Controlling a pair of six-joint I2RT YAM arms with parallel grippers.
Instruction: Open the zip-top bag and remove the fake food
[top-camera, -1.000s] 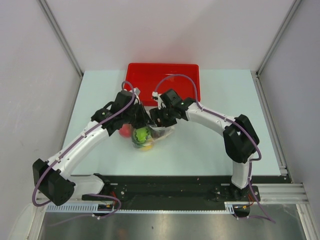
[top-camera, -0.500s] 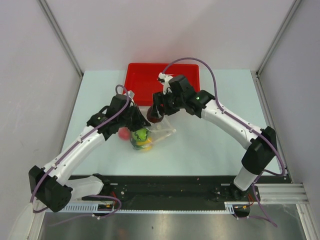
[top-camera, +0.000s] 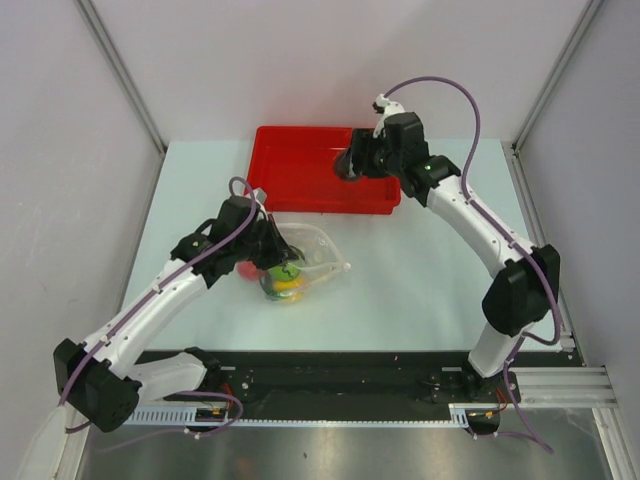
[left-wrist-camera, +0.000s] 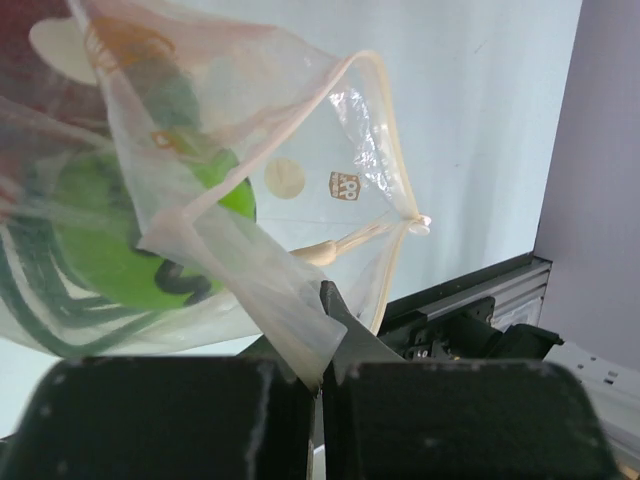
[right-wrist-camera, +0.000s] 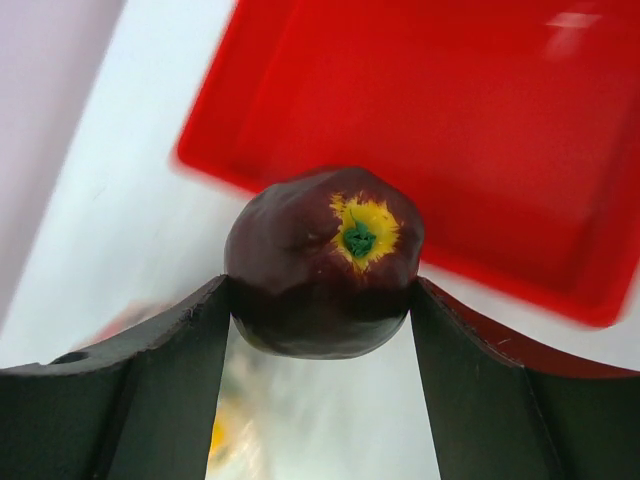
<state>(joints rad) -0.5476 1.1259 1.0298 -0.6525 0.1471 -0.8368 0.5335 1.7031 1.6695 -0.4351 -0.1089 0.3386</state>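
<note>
The clear zip-top bag (top-camera: 315, 252) lies on the table with its mouth open, the whitish zip strip (left-wrist-camera: 385, 180) spread wide. A green ball (top-camera: 283, 270), a yellow piece (top-camera: 291, 288) and a red ball (top-camera: 245, 268) of the fake food sit at its left end. My left gripper (top-camera: 283, 252) is shut on a flap of the bag's plastic (left-wrist-camera: 270, 300). My right gripper (top-camera: 347, 165) hangs over the red tray (top-camera: 290, 175), shut on a dark maroon toy fruit (right-wrist-camera: 320, 265) with a yellow and green stem end, pinched between both fingers (right-wrist-camera: 170, 370).
The red tray's near rim (right-wrist-camera: 500, 275) lies nearer to me than the held fruit. The black rail and arm bases (top-camera: 330, 375) run along the table's near edge. Grey walls stand close on both sides.
My right arm has pulled the maroon fruit away from the bag's mouth and carried it back and right, over the tray. The left gripper has kept its hold on the bag.
</note>
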